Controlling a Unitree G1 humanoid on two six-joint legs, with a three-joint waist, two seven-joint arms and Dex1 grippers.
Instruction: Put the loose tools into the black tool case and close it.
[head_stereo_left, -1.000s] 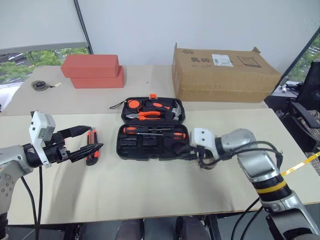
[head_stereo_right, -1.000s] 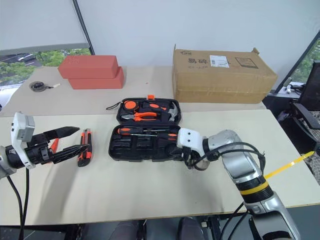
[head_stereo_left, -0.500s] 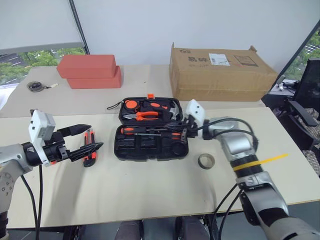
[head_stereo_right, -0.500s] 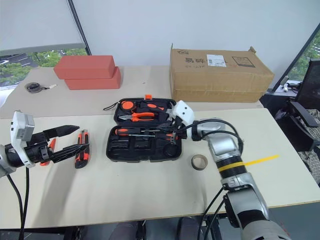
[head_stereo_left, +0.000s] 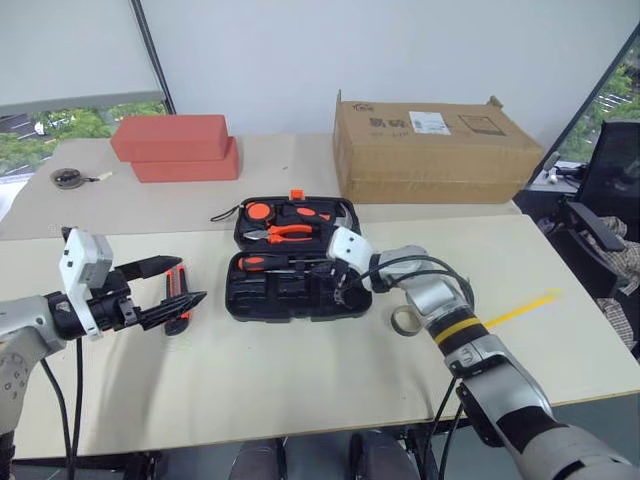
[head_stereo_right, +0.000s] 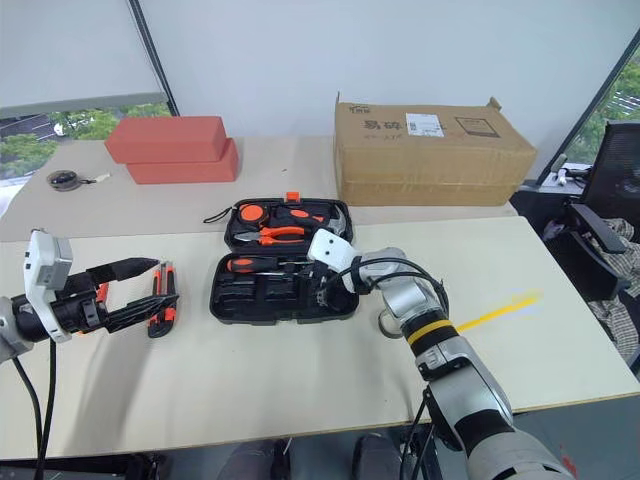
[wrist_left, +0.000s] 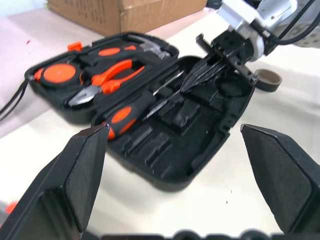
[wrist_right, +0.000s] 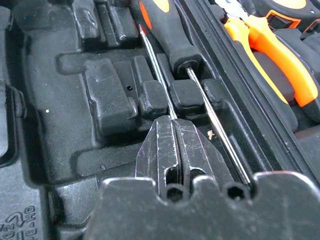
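The black tool case (head_stereo_left: 262, 298) lies open on the table with pliers (wrist_right: 270, 55), a hammer and a round tape measure in its far half. Two screwdrivers (head_stereo_left: 266, 262) lie side by side in the near half. My right gripper (head_stereo_left: 340, 291) is shut inside that near half, its tips (wrist_right: 172, 122) resting over a thin screwdriver shaft, gripping nothing. A brownish tape roll (head_stereo_left: 405, 321) lies on the table right of the case, partly behind my right arm. The orange-black utility knife (head_stereo_left: 179, 291) lies left of the case, under my open left gripper (head_stereo_left: 190, 280).
Two red boxes (head_stereo_left: 175, 146) and a cardboard box (head_stereo_left: 435, 148) stand at the back of the table. A round dark tape measure (head_stereo_left: 67, 178) sits far left. A black cord (head_stereo_left: 222, 213) trails from the case's back left corner.
My right gripper has swung left from the case's right end into its near half and closed. The tape roll that the arm hid now shows on the table. The left gripper has kept still.
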